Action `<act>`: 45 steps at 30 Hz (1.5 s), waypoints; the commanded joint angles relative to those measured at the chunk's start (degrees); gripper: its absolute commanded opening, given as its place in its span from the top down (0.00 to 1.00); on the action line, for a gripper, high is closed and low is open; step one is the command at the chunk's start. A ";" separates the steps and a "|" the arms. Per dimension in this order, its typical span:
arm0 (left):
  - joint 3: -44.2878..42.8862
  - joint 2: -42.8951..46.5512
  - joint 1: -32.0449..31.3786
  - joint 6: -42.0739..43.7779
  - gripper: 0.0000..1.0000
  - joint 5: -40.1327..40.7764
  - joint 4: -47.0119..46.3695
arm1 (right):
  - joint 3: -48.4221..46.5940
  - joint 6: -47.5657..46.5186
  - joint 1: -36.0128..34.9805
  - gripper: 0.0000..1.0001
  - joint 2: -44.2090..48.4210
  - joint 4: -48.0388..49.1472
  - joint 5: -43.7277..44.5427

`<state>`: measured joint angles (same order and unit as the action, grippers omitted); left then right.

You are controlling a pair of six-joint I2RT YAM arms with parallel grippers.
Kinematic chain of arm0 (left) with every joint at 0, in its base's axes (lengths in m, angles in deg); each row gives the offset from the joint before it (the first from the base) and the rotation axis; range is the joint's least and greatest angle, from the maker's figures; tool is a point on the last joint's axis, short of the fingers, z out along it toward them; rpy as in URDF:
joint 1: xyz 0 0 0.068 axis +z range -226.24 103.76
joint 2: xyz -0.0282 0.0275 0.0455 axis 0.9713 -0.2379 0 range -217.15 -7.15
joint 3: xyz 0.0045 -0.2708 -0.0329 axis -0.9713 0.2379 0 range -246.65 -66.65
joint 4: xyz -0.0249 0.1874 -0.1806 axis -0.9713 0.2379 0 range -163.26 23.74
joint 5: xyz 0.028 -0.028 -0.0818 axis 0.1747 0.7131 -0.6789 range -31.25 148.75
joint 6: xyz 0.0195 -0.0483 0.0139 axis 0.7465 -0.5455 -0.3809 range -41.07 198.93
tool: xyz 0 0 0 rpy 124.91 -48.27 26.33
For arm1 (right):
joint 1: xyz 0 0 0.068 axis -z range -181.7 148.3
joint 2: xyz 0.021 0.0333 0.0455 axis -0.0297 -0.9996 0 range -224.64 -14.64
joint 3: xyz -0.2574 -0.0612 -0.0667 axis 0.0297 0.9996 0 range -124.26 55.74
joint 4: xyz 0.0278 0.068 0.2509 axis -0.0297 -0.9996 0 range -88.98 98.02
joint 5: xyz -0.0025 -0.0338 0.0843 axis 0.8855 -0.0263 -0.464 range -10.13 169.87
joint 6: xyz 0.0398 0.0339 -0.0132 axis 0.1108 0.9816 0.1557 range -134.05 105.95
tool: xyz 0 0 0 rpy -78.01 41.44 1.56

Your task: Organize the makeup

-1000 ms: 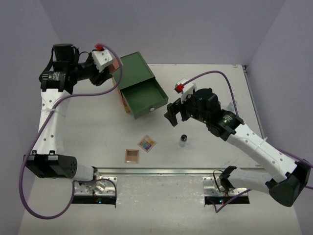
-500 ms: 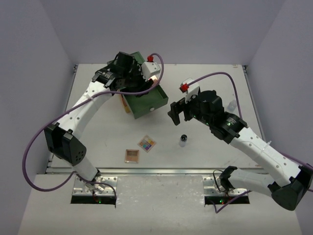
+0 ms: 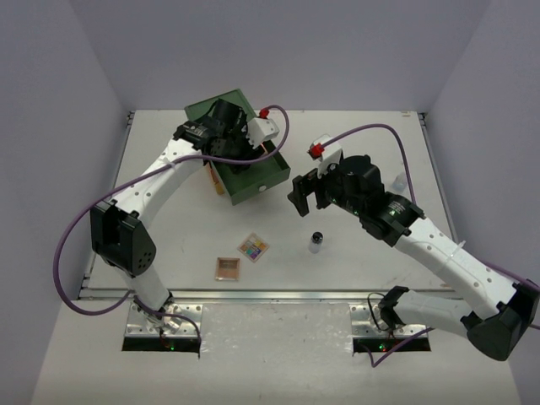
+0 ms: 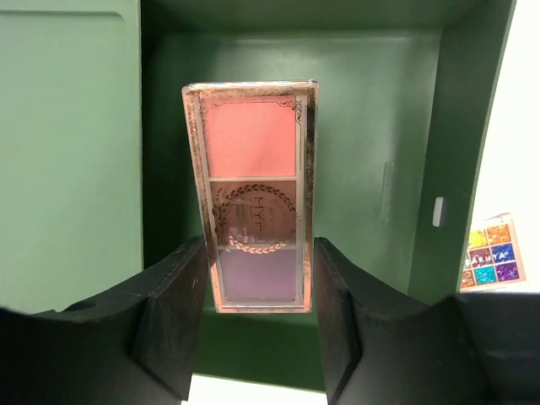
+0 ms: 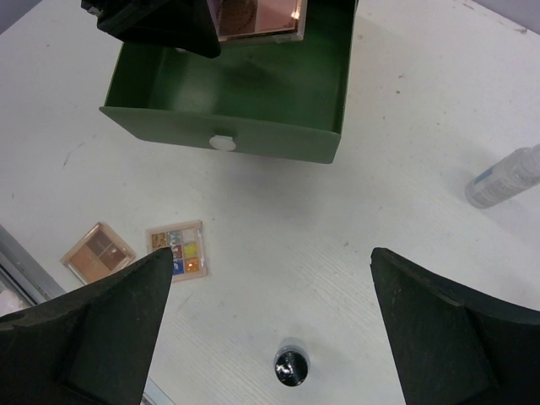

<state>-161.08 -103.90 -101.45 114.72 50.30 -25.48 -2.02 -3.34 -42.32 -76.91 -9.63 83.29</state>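
Observation:
My left gripper [image 4: 260, 270] is shut on a long pink palette [image 4: 253, 194] and holds it over the open green drawer [image 4: 380, 169]. In the top view this gripper [image 3: 239, 152] is above the drawer [image 3: 257, 186]. My right gripper [image 5: 270, 337] is open and empty above the table, over a black-capped jar [image 5: 291, 369]; in the top view the gripper [image 3: 300, 199] is behind the jar [image 3: 315, 243]. A multicolour palette [image 3: 253, 247] and a tan palette [image 3: 227, 268] lie flat on the table in front of the drawer. A clear bottle [image 3: 398, 181] stands at the right.
The green drawer box [image 3: 207, 112] stands at the back left, with an orange-yellow side [image 3: 216, 179]. The drawer has a white knob [image 5: 223, 143] on its front. The table's metal front rail [image 3: 278, 295] runs along the near edge.
My left arm has swung from the far left to over the open drawer, carrying the pink palette. My right gripper has barely moved.

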 commanded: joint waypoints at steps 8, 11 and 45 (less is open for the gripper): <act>-2.63 -0.34 -0.72 -0.12 0.41 -0.79 0.46 | -2.38 1.13 0.12 0.01 -4.05 -0.47 -3.24; -4.50 -0.69 -0.72 -0.19 0.41 -0.73 1.17 | -2.01 1.44 0.10 0.01 -4.03 0.21 -3.24; -12.23 6.56 20.52 -6.57 0.34 0.68 -3.98 | -2.18 3.33 -16.17 0.01 -19.68 2.72 -3.58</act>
<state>-175.10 -102.93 -81.74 108.79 49.44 -25.81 -4.10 0.49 -57.40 -93.98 -11.00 79.42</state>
